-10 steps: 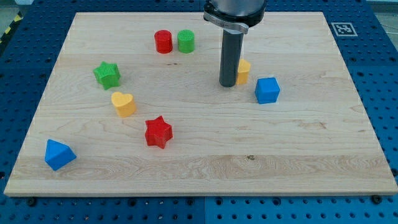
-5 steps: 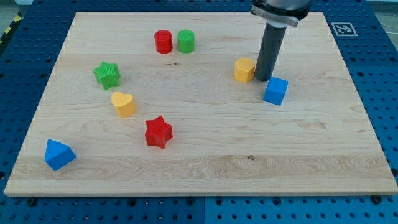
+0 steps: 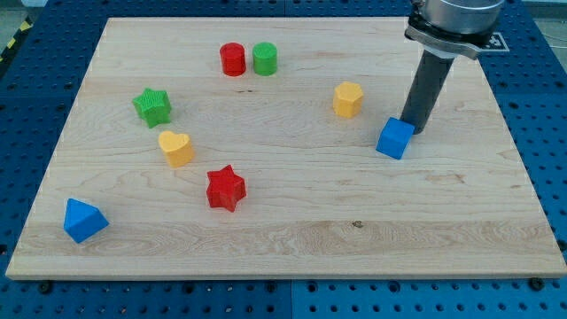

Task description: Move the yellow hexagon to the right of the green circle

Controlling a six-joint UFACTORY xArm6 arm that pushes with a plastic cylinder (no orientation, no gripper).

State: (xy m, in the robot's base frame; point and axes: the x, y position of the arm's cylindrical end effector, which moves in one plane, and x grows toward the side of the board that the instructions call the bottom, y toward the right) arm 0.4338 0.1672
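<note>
The yellow hexagon [image 3: 348, 99] sits on the wooden board right of centre. The green circle [image 3: 264, 58] stands near the view's top, with the red circle [image 3: 233, 59] just to its left. My tip [image 3: 414, 129] rests on the board to the right of the yellow hexagon, well apart from it, and right against the upper right side of the blue cube [image 3: 394, 138].
A green star [image 3: 152, 106], a yellow heart [image 3: 176, 148] and a red star [image 3: 225, 188] lie on the board's left half. A blue triangular block [image 3: 83, 220] sits at the bottom left. A printed marker [image 3: 490, 41] is at the board's top right corner.
My tip has swept from the left side of the yellow hexagon round to its right and on to the blue cube. The blue cube shifted slightly down and right.
</note>
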